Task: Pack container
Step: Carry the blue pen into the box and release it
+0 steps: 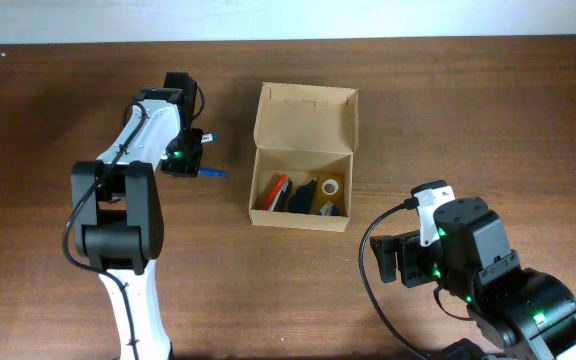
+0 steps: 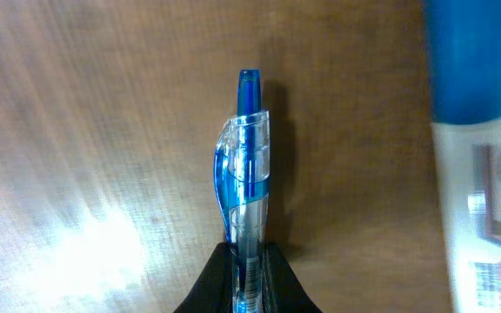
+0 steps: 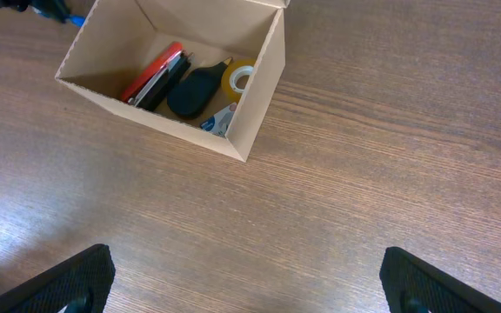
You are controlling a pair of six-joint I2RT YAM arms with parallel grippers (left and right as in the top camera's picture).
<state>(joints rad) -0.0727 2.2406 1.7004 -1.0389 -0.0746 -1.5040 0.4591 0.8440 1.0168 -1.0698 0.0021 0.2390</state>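
Plain tan cardboard container (image 1: 305, 120) mid-table, flap lid standing open, tape roll (image 3: 239, 76) and small items (image 3: 194, 94) inside partly hidden by its walls, left gripper (image 2: 249, 276) pinching a blue pen (image 2: 247, 165) to its left, right gripper (image 3: 249, 278) spread wide, blurred blue-white object (image 2: 481, 156) cut off at the frame edge.

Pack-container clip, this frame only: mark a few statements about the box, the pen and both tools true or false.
1. The flap lid of the cardboard box stands open. True.
2. The left tool is shut on a blue pen. True.
3. The blue pen is already inside the cardboard box. False: it is held outside the box, to its left.
4. The right tool grips the tape roll. False: it is open and empty, and the tape roll lies in the box.
5. A red object lies in the box. True.
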